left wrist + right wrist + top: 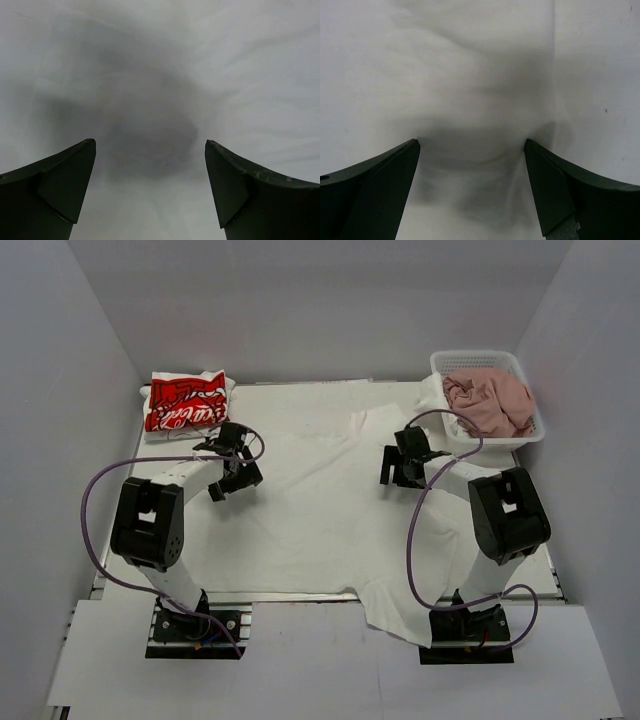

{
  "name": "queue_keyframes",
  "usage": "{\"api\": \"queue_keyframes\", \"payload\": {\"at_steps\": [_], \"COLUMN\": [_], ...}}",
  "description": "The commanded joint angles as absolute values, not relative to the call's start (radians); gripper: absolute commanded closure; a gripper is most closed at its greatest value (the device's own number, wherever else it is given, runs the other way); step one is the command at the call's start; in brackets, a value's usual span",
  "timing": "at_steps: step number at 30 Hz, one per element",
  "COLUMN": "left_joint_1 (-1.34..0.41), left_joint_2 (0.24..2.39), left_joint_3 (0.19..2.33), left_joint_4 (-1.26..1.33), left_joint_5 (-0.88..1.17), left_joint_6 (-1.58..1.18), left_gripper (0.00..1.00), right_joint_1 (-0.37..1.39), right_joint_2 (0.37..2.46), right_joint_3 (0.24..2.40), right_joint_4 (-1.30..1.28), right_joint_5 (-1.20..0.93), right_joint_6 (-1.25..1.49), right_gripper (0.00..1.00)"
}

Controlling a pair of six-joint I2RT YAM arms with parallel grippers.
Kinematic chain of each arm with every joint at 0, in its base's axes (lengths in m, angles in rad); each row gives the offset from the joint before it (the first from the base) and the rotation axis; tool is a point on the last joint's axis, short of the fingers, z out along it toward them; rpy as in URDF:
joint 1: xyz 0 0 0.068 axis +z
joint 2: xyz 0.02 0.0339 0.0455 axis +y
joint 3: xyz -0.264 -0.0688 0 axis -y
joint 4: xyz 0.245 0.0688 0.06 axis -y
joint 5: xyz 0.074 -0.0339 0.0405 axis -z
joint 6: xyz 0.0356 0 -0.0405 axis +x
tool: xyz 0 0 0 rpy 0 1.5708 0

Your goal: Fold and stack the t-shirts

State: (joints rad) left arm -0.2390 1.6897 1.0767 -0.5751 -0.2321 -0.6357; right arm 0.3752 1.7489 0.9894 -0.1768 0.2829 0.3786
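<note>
A large white t-shirt [320, 510] lies spread over the table, one corner hanging off the front edge. My left gripper [232, 480] is open, its tips hovering just above the cloth near the shirt's left side; its wrist view shows only white cloth [150, 100] between the spread fingers [65, 185]. My right gripper [400, 472] is open over the shirt's upper right part, with wrinkled white cloth [480, 100] between its fingers [555, 190]. A folded white shirt with red script print [187, 403] lies at the back left. A dusty-pink shirt [490, 400] is bunched in the basket.
A white plastic mesh basket [480, 362] stands at the back right, with white cloth draped over its left rim. White walls close the table on three sides. Purple cables loop beside both arms.
</note>
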Motion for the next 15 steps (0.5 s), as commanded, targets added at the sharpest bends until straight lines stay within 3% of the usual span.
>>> {"api": "queue_keyframes", "payload": {"at_steps": [1, 7, 15], "left_joint_1": [-0.227, -0.193, -0.153], "left_joint_2": [1.724, 1.828, 1.904], "left_joint_3": [1.068, 1.149, 1.287], "left_joint_4": [-0.557, -0.597, -0.634], "left_joint_5": [-0.278, -0.308, -0.327], "left_joint_6": [-0.635, -0.635, -0.615], "left_gripper": [0.0, 0.0, 0.0], "right_joint_1": [0.339, 0.336, 0.318], "right_joint_2": [1.819, 1.858, 1.582], "right_joint_3": [1.029, 1.069, 1.045], "right_joint_4": [-0.121, -0.077, -0.078], "right_joint_5": [0.184, 0.094, 0.127], "right_joint_6": [0.381, 0.334, 0.253], "right_gripper": [0.1, 0.1, 0.1]}}
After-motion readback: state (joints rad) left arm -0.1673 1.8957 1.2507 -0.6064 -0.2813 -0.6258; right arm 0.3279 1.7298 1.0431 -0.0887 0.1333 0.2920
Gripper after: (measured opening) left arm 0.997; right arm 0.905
